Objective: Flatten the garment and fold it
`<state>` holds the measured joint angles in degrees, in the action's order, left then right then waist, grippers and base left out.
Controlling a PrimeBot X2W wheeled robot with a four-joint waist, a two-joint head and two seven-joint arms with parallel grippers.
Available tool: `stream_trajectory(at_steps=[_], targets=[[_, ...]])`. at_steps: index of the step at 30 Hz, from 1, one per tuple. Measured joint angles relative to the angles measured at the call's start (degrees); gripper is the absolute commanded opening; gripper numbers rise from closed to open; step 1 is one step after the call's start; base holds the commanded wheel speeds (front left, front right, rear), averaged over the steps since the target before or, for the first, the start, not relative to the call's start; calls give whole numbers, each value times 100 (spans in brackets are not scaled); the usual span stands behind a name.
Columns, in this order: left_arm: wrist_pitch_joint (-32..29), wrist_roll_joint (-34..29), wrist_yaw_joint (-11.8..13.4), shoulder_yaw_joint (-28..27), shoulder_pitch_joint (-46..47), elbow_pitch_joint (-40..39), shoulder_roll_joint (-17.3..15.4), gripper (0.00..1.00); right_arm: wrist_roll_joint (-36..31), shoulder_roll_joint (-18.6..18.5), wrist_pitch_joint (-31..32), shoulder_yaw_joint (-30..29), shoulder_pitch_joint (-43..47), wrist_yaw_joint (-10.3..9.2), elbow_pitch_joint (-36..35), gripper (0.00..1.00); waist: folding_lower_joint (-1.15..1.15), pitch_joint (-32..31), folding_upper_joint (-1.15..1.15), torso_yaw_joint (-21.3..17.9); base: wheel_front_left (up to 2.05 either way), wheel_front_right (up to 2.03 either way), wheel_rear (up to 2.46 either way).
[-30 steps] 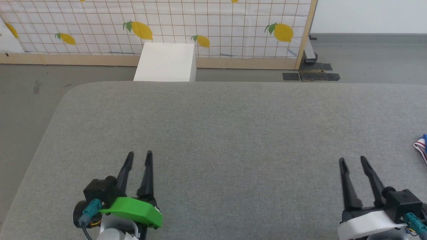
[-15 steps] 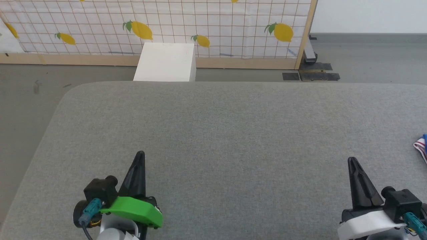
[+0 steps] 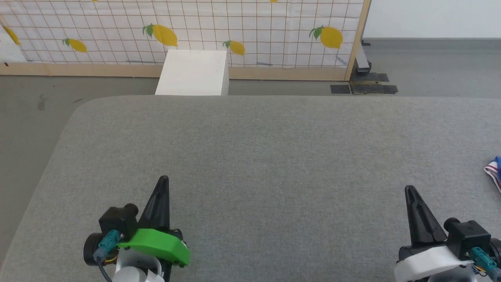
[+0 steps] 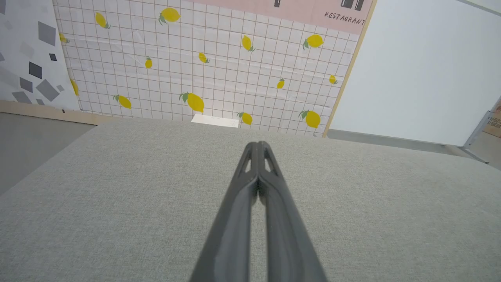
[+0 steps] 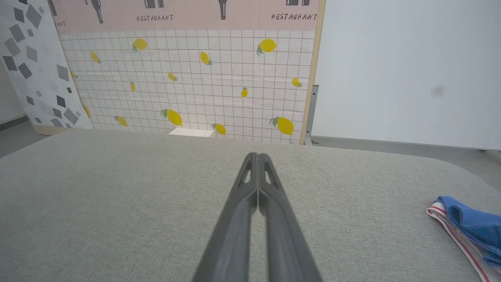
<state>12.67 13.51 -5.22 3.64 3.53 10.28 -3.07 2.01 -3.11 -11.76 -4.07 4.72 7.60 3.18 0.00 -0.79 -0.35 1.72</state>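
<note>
Only a corner of the garment [image 3: 494,172] shows at the right edge of the head view: blue cloth with white trim and thin red stripes. The right wrist view has it lying bunched at the lower right [image 5: 467,227], to the right of my right gripper. My right gripper [image 3: 409,189] [image 5: 258,156] is shut with nothing in it, well above the grey padded table [image 3: 266,156]. My left gripper [image 3: 164,179] [image 4: 258,145] is shut and empty too, near the table's front left, far from the garment.
A white box [image 3: 192,73] stands on the floor just past the table's far edge. Behind it runs a lemon-patterned screen [image 3: 219,27] with a wooden frame. Black floor plates [image 3: 364,88] lie at the screen's right end. The table's left corner is rounded.
Both grippers have gone from open to shut, closing on nothing. The arms have stayed in place. The head view has shifted very slightly.
</note>
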Motion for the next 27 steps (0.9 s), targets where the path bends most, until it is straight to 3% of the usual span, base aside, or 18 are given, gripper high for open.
stream_trajectory(at_steps=[27], targets=[[-302,-326,126,-92,-32,-247,0,0,-46,1,278,97,-73,-1,-64,0,0,20,0,-43,0,0,0]])
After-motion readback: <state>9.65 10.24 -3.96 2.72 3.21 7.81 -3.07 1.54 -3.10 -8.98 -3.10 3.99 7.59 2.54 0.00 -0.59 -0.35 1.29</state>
